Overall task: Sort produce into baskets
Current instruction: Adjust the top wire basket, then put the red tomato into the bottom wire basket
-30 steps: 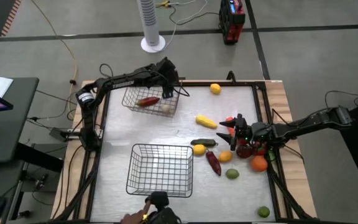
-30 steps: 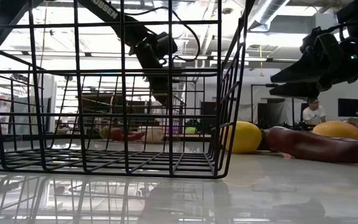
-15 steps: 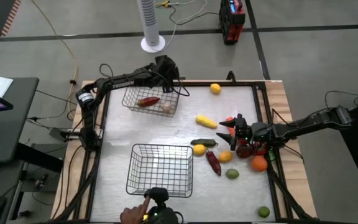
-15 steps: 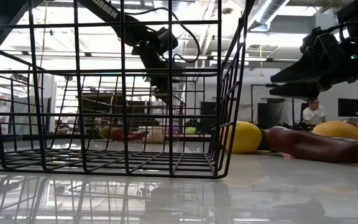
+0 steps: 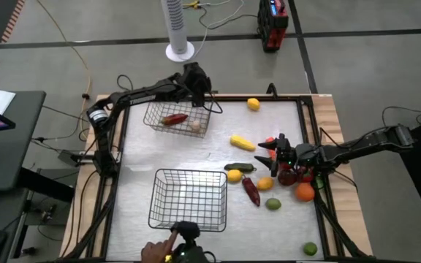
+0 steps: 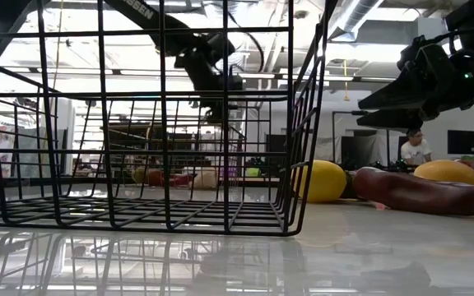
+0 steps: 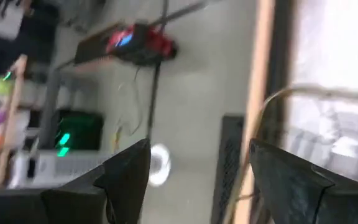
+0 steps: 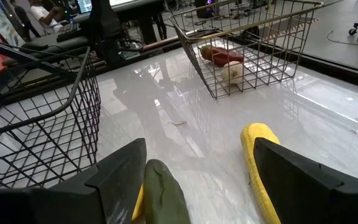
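Observation:
The far wire basket (image 5: 175,117) holds a long red piece (image 5: 174,119) and a pale round piece (image 5: 194,126). The near basket (image 5: 188,197) is empty. My left gripper (image 5: 194,76) is open and empty above the far basket's far right corner, also in the low view (image 6: 212,82). My right gripper (image 5: 272,146) is open and empty above the table. It is near a long yellow piece (image 8: 257,162) and a long green piece (image 8: 163,186). More produce lies at the right: a dark red long piece (image 5: 251,190), an orange (image 5: 304,192) and red pieces (image 5: 287,175).
A yellow round piece (image 5: 253,104) lies near the far edge. Green round pieces lie at the near right (image 5: 272,204) (image 5: 310,248). A person's hand (image 5: 156,252) shows at the near edge by the low camera. Bare table lies between the baskets and the produce.
My left gripper has risen from above the far basket and moved toward the table's far edge, still open and empty. The produce and baskets have not moved.

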`<act>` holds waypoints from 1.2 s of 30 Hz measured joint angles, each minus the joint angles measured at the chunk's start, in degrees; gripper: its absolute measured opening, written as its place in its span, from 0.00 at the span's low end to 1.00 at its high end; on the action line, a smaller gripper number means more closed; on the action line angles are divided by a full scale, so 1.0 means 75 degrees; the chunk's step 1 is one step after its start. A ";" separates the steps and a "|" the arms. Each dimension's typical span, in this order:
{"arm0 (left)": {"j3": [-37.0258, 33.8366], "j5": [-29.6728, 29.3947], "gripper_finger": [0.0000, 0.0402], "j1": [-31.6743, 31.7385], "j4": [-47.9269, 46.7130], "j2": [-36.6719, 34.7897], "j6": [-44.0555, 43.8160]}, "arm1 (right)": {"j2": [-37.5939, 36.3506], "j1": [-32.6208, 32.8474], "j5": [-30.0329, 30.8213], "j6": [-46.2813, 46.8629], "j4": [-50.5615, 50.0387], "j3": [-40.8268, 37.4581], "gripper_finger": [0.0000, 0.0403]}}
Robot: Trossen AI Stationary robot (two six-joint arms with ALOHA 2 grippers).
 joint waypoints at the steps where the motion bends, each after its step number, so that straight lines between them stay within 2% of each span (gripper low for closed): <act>1: 0.0004 0.0296 0.65 -0.0002 -0.0034 -0.0045 0.0025 | -0.0001 0.0000 0.0000 0.0000 -0.0005 0.0000 0.80; 4: 0.0005 0.1342 0.65 0.0001 -0.0409 -0.0061 0.0110 | -0.0001 0.0000 0.0000 0.0000 -0.0015 0.0000 0.80; 7: 0.0007 0.1431 0.65 0.0030 -0.0610 0.0064 0.0132 | 0.0000 0.0000 0.0000 0.0000 -0.0016 0.0000 0.80; 10: -0.0001 0.1117 0.65 0.0114 -0.0906 0.0324 0.0221 | -0.0003 0.0000 0.0000 0.0001 -0.0015 0.0000 0.80; 16: -0.0001 -0.0406 0.65 0.0158 -0.0323 0.0794 0.0397 | -0.0001 0.0000 0.0000 0.0003 -0.0015 0.0000 0.80; 27: -0.0001 -0.0625 0.65 -0.0085 -0.0169 0.0848 0.0891 | 0.0000 0.0002 -0.0003 0.0003 -0.0046 0.0000 0.80; 36: 0.0001 -0.1003 0.65 -0.0552 -0.0329 0.0003 0.1253 | -0.0003 0.0000 -0.0003 0.0006 -0.0250 0.0000 0.80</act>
